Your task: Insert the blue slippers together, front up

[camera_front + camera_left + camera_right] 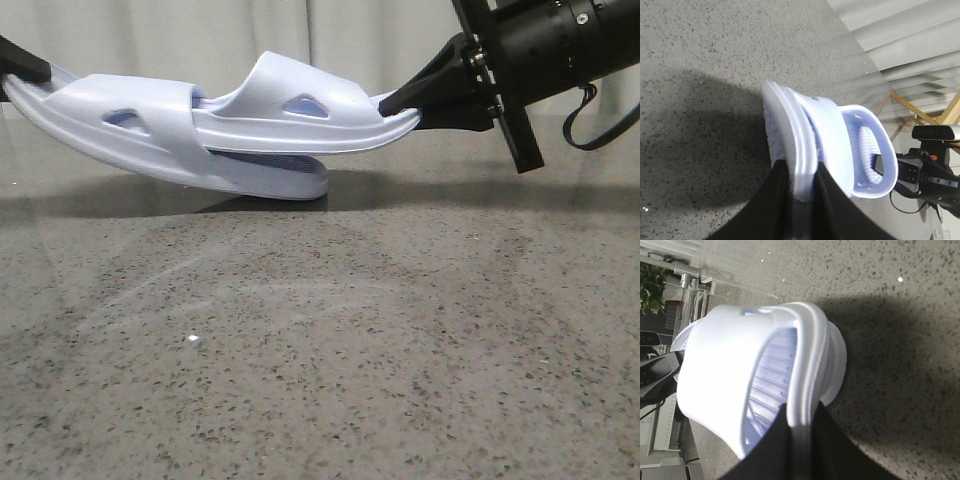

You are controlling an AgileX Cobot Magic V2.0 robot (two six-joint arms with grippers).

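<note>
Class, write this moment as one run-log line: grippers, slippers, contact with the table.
left gripper: shut on blue slippers | right gripper: shut on blue slippers | slippers: nested, opposite ends held | table: lower slipper touching

The blue slippers (230, 130) look like smooth, matt moulded foam, with ribbed footbeds. The worktop (320, 360) is speckled grey stone, polished and faintly reflective. Both pincer fingers (832, 205) appear matt black plastic.
</note>
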